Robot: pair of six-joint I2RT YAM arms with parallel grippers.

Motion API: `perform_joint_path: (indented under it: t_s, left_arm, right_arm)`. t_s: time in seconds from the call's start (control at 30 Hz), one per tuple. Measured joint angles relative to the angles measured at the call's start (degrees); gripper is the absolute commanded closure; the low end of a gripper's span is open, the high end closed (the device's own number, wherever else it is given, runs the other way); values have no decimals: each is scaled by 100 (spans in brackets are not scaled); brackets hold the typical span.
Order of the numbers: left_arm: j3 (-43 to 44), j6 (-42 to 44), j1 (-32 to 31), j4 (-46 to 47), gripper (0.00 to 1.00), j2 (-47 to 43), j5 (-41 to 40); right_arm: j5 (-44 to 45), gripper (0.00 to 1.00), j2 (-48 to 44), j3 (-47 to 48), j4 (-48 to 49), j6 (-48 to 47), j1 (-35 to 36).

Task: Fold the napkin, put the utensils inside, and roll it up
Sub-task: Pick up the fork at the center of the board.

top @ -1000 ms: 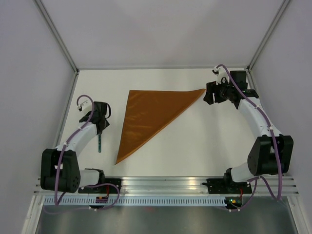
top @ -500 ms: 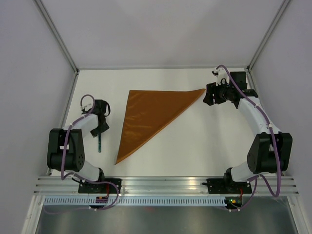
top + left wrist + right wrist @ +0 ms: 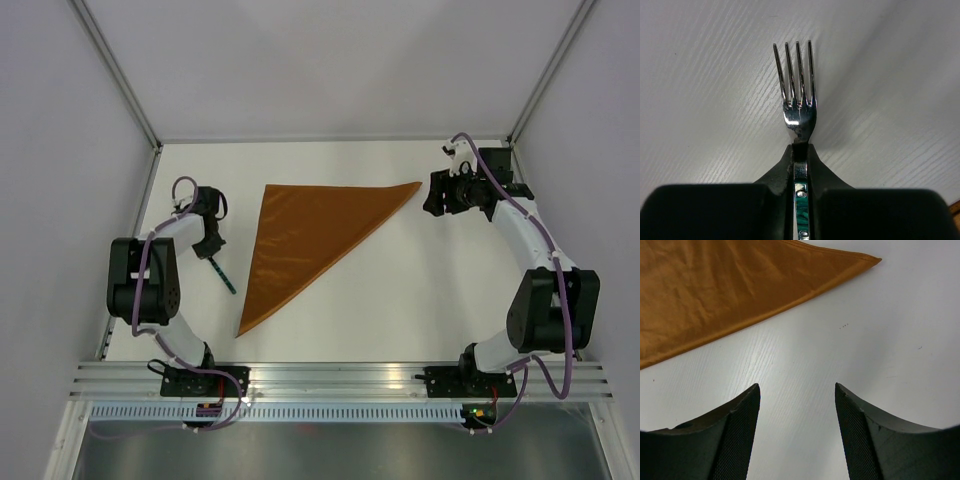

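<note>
Left gripper (image 3: 800, 152) pinches the stiff, likely slippery fork (image 3: 800, 100) by its handle; right gripper (image 3: 797, 400) hangs spread beside the limp napkin (image 3: 715, 285), near its corner.

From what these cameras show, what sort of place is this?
Most likely a lab robot cell, not a dining room: a white table boxed in by plain panels, a left arm and right arm bolted to an aluminium rail, with a folded napkin and a fork.

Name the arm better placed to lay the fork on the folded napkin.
Left. The left end effector grips the fork, beside the napkin. The right end effector is open and empty near the napkin's right corner.
</note>
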Motion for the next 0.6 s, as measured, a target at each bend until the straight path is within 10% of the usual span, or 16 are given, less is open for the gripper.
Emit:
perform_joint_path:
  t_s: [0.27,0.3,0.6]
  left_arm:
    - [369,356,24,55,96,315,76]
    - [415,409,24,63,80,350,96]
    - [442,570,24,245,53,321,448]
  right_arm:
    - [-4,34,245,0,4,46,0]
    - [-4,34,275,0,7,52,0]
    - [-24,33,404,24,0,57,0]
